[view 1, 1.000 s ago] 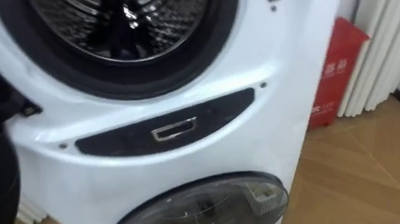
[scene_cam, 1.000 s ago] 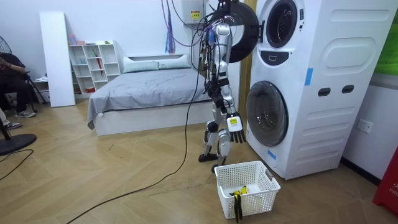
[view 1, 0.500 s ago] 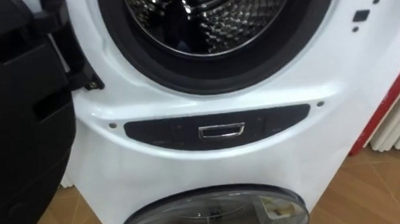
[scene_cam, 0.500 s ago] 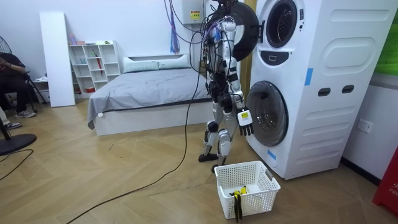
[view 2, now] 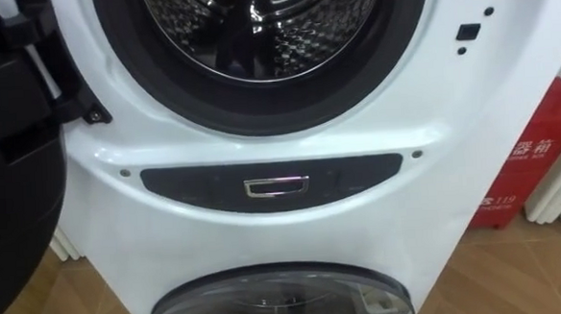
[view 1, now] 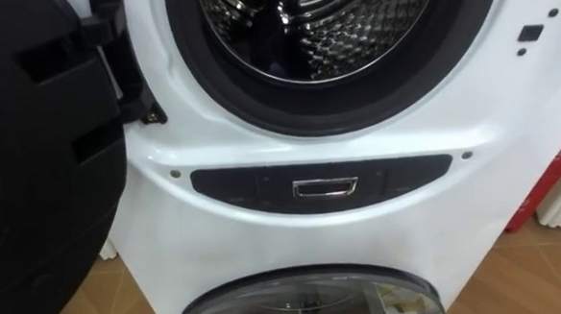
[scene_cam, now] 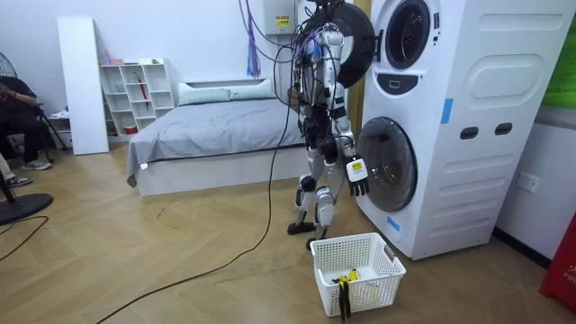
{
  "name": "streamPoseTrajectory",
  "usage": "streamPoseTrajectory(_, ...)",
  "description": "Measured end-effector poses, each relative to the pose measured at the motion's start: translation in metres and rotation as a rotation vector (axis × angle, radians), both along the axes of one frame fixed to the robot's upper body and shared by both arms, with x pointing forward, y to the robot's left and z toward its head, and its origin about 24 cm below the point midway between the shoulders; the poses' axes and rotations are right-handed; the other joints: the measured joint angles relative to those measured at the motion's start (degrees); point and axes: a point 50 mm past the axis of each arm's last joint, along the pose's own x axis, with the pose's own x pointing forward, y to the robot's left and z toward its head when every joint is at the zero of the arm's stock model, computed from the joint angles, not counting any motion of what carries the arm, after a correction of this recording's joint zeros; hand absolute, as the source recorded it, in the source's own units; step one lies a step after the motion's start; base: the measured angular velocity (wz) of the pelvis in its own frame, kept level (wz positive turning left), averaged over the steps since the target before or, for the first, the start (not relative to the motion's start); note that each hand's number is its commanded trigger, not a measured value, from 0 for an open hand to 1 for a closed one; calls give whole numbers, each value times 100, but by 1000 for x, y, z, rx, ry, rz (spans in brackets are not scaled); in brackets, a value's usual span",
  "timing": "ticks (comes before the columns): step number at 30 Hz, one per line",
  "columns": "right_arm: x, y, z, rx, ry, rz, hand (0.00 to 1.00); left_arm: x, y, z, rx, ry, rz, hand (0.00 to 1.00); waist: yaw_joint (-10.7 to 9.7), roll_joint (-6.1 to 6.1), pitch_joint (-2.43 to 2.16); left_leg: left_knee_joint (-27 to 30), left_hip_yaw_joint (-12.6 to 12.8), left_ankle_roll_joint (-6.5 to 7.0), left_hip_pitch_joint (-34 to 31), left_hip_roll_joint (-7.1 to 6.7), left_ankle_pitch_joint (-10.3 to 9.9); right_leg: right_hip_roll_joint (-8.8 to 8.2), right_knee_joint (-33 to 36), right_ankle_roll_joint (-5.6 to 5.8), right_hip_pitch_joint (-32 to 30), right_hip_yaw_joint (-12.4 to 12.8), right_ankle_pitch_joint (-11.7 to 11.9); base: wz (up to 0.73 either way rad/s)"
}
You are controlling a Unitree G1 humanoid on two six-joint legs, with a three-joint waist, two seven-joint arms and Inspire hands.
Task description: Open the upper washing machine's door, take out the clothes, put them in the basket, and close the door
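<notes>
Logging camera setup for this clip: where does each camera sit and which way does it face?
Left eye view: on the head, facing the upper drum, open door left.
Right eye view: same, slightly rightward; both share the dark panel.
Room view: off in the room, sees the whole robot at the washer, right hand hanging.

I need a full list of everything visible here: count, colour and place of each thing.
washing machine: one, white, stacked, before the robot
upper door: one, black, swung open to the left
drum: one, shiny metal, in the open mouth
lower door: one, dark glass, shut
basket: one, white, floor near the robot
bed: one, grey, behind the robot
shelf: one, white, at the far wall
box: one, red, right of the machine
person: one, dark clothes, seated at the room view's left
right hand: one, dark, hanging open by the lower door
</notes>
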Motion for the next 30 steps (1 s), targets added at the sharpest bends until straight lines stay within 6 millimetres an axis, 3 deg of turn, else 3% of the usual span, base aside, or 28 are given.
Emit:
streamPoseTrajectory(4,-2,0,0,2,3,0,0,-1,0,0,8,2,2,0,-3,46,4,-40,-20,-24,116,10,-17,26,-20,-5,104,11,-11,0)
streamPoseTrajectory(9,-2,0,0,1,5,5,0,3,0,0,8,-8,-2,0,-21,23,-19,-39,-31,-30,129,6,-20,33,-17,-11,125,3,-20,0)
streamPoseTrajectory(15,-1,1,0,7,3,22,0,4,0,1,21,-5,-36,0,-5,31,-14,-22,23,-50,177,17,-33,50,-10,-38,132,25,-50,-2)
streamPoseTrajectory(18,2,3,0,11,-4,70,0,4,2,2,40,-6,-35,0,0,-11,-30,160,28,-110,154,91,-112,73,52,-76,139,21,-106,0)
streamPoseTrajectory(21,7,8,1,24,-17,117,0,6,3,3,50,-15,-59,0,25,-86,-41,1158,-11,-230,-263,120,-304,57,273,-161,29,7,-209,-8)
streamPoseTrajectory(23,14,7,2,21,-32,132,0,14,-2,4,35,-44,-73,0,1,-73,-37,2275,-208,-314,-750,232,-378,80,329,-247,13,-22,-216,-10)
streamPoseTrajectory(24,17,6,3,15,-39,142,0,16,-4,4,25,-51,-75,0,-2,-62,-42,2574,-206,-331,-851,289,-393,93,342,-273,14,-81,-218,-37)
streamPoseTrajectory(25,22,4,5,2,-51,161,0,17,-8,3,0,-53,-77,0,8,44,-9,3271,-187,-378,-949,426,-410,117,404,-318,10,-394,-239,-62)
streamPoseTrajectory(26,30,3,6,-9,-73,173,0,16,-12,1,-24,-48,-80,0,-51,229,-19,3869,-250,-429,-913,543,-404,180,410,-357,3,-650,-253,-63)
streamPoseTrajectory(28,33,2,7,-14,-89,174,0,27,-11,3,-37,-70,-92,0,-251,320,-10,4210,-358,-479,-761,600,-378,197,398,-403,-85,-974,-223,-12)
streamPoseTrajectory(30,26,0,6,-15,-76,156,0,41,-10,5,-37,-103,-105,0,-378,321,-6,3849,-468,-564,-415,597,-392,188,409,-420,-210,-1174,-174,30)
